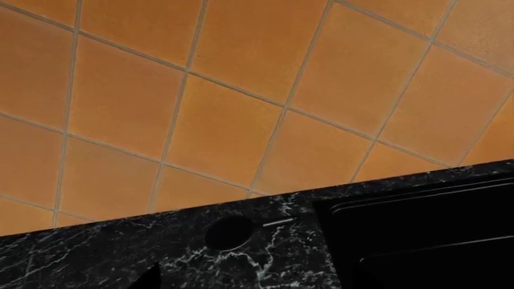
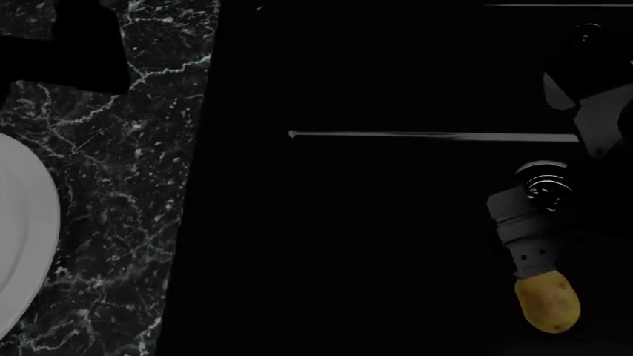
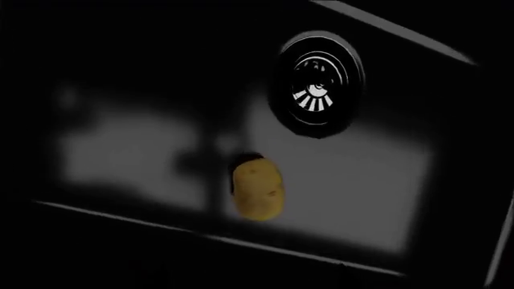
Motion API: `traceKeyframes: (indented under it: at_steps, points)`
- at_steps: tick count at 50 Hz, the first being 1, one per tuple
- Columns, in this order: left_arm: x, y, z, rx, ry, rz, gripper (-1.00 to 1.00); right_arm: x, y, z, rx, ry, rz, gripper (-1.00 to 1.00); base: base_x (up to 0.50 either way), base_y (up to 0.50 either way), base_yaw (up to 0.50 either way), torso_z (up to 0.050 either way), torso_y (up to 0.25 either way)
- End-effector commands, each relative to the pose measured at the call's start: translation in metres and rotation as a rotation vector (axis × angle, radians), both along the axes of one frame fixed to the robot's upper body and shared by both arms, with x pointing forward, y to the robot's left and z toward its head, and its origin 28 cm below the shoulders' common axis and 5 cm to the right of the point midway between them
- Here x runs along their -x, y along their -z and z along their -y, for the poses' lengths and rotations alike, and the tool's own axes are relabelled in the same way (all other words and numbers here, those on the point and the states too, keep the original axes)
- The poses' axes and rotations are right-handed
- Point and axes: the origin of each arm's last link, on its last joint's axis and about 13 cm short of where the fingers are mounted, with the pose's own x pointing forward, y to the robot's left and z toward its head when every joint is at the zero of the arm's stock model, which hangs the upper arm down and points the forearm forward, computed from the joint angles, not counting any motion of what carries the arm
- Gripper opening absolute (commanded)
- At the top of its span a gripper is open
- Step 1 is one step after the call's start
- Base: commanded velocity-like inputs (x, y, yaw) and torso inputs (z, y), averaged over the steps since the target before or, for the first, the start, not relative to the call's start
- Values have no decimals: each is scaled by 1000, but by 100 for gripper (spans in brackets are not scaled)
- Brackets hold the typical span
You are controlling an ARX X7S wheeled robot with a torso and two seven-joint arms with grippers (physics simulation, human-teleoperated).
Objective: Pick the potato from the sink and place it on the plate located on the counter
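The yellow-tan potato (image 2: 547, 302) lies on the floor of the black sink (image 2: 376, 237) near its right end. In the right wrist view the potato (image 3: 257, 190) rests free on the basin floor, a little way from the round drain (image 3: 317, 87). My right gripper (image 2: 535, 265) hangs over the basin at the potato's far end. Its fingers are lost against the black, so I cannot tell how the jaws stand. The white plate (image 2: 25, 245) sits on the marble counter (image 2: 129, 222), cut off by the left edge. My left gripper (image 2: 61, 44) is a dark shape over the counter's back left.
A thin pale ridge line (image 2: 425, 136) runs across the sink. The left wrist view shows an orange tiled wall (image 1: 241, 90), the counter (image 1: 96, 259) with a round black object with a thin metal handle, and the sink's rim (image 1: 418, 241).
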Motion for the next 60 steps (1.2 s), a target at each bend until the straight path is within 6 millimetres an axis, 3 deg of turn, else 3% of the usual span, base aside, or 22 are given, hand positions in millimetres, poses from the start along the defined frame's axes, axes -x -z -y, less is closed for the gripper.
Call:
traceKeyframes:
  at_steps: [1,30,60]
  points:
    - [1,2,5,0,25,-1,100,-35,20,2,45,-23,-23,100,0,0,0,0,0]
    - [-1,2,2,-9,3,-10,100,-85,60,8,49,-14,-143,100,0,0,0,0,0]
    - [-9,5,4,-21,-11,-31,100,-89,100,1,59,-46,-206,100,0,0,0,0,0]
